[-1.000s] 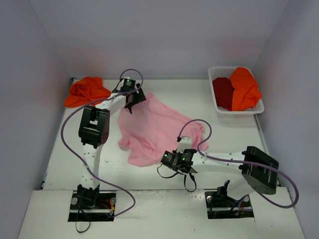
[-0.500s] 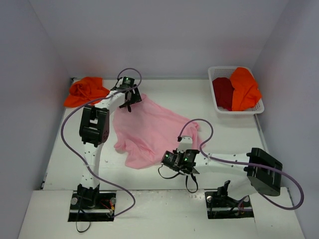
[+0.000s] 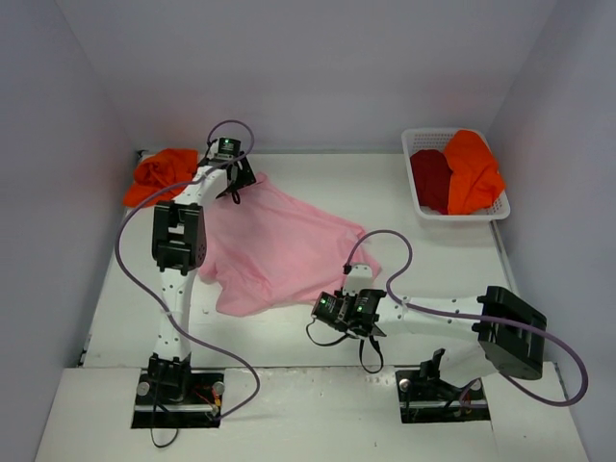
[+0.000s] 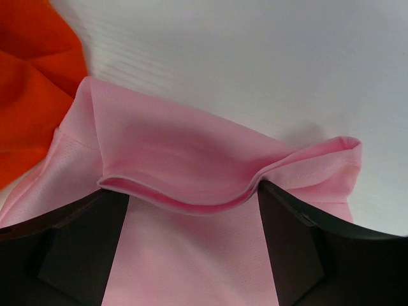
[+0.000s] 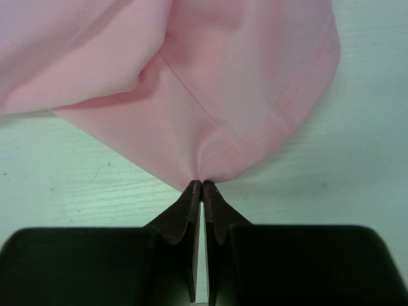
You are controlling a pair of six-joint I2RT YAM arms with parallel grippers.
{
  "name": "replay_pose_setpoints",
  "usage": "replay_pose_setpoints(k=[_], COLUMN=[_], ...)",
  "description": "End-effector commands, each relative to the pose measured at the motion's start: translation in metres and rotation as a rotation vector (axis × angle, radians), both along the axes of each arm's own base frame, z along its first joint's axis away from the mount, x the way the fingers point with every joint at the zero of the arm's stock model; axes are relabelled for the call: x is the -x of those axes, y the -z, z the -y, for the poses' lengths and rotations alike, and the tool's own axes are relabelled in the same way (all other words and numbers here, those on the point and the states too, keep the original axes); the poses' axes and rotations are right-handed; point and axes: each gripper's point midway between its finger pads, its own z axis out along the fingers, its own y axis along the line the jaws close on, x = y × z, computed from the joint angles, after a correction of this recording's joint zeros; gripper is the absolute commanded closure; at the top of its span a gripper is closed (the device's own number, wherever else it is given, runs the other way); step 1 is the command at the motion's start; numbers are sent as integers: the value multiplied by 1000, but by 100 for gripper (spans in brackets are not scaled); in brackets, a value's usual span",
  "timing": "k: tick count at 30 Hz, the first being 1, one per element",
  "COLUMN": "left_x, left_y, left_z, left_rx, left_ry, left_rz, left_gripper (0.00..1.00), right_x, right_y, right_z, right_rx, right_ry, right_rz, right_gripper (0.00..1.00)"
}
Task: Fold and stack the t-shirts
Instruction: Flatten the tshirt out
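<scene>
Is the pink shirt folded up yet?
No, spread out. The pink shirt lies open and wrinkled across the table, one corner pinched by the right gripper.

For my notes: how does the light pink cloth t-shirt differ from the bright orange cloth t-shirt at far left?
The pink t-shirt lies spread out; the orange t-shirt is bunched up. The right gripper pinches the pink one; no gripper holds the orange one. Both rest on the table.
</scene>
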Motion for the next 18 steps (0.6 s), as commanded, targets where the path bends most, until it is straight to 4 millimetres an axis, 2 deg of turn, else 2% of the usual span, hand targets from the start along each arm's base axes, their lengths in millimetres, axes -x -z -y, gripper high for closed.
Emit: replay_pose_setpoints(k=[1, 10, 18], left_x=[2, -11, -22], left_y=[3, -3, -7], left_z=[-11, -30, -42], left_rx=[3, 49, 61], left_ry=[-10, -43, -55], left_rz=[-32, -1, 16], left_gripper=[23, 23, 23], right_x=[-4, 7, 15], right_y=[-9, -9, 2], right_z=[2, 7, 18], right_rx=[21, 9, 20], right_ry=[-4, -46, -24], right_rz=[31, -1, -28], right_gripper=[100, 100, 100])
